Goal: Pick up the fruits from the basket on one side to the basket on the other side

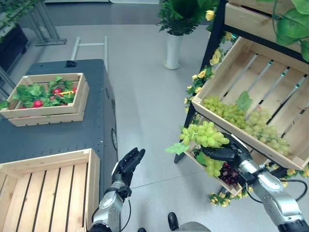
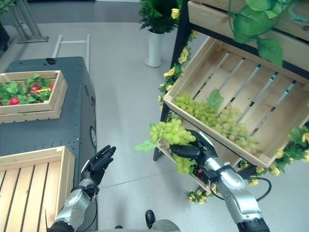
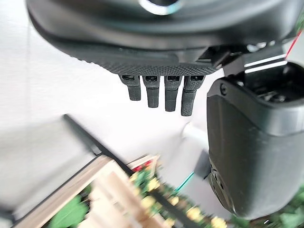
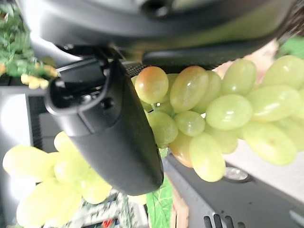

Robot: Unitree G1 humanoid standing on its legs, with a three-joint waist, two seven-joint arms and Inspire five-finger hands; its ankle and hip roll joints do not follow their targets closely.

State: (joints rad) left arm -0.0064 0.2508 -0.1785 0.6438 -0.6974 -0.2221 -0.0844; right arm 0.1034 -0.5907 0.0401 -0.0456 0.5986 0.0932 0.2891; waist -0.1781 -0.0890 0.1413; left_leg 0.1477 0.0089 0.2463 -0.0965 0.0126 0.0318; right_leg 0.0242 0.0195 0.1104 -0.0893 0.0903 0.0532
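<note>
Nearby, right hand (image 1: pixel 235 153) fingers around grape bunch (image 1: pixel 205 134) beside shelf crate (image 1: pixel 263 82); left hand (image 1: pixel 128 164) fingers straight.

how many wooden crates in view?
5: one empty and one with leaves on the dark table; one holding grapes, one above it, one below, mostly hidden.

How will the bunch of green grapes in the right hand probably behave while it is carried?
The grape bunch bulges past the right hand on both sides, so it will likely sag and sway. The smooth, round grapes look slippery and may detach or bruise if squeezed hard.
</note>
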